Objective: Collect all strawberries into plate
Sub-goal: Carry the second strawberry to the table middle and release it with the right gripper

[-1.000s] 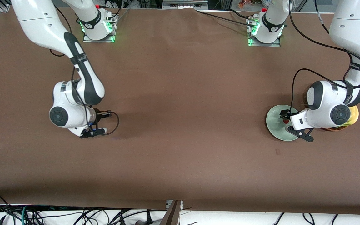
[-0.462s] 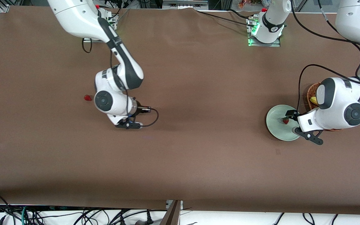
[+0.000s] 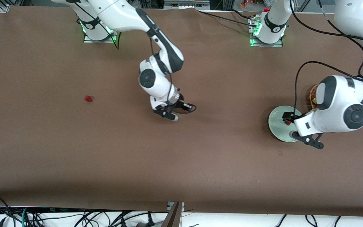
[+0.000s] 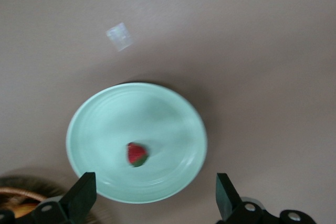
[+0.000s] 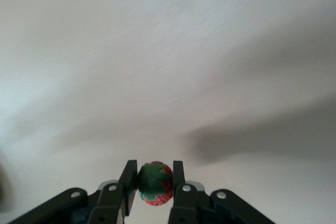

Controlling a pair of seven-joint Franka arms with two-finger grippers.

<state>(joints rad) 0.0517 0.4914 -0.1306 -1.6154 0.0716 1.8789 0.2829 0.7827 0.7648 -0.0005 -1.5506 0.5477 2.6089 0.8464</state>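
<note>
The pale green plate [image 3: 276, 121] lies at the left arm's end of the table, with one strawberry [image 3: 287, 123] on it. From the left wrist, that strawberry [image 4: 136, 154] lies inside the plate [image 4: 105, 124]. My left gripper [image 3: 291, 127] hangs open over the plate's edge, its two fingers [image 4: 83, 195] spread wide with nothing between them. My right gripper [image 3: 174, 109] is over the middle of the table, shut on a second strawberry [image 5: 155, 183] with its green cap facing the camera. A third strawberry [image 3: 88, 98] lies on the cloth toward the right arm's end.
A brown wicker basket [image 3: 311, 94] holding yellow fruit stands next to the plate, mostly hidden by the left arm; its rim [image 4: 16, 195] shows in the left wrist view. Brown cloth covers the table.
My right arm has swung from its own end toward the middle of the table with the strawberry in its grip, uncovering the berry on the cloth. The left gripper has risen higher over the plate.
</note>
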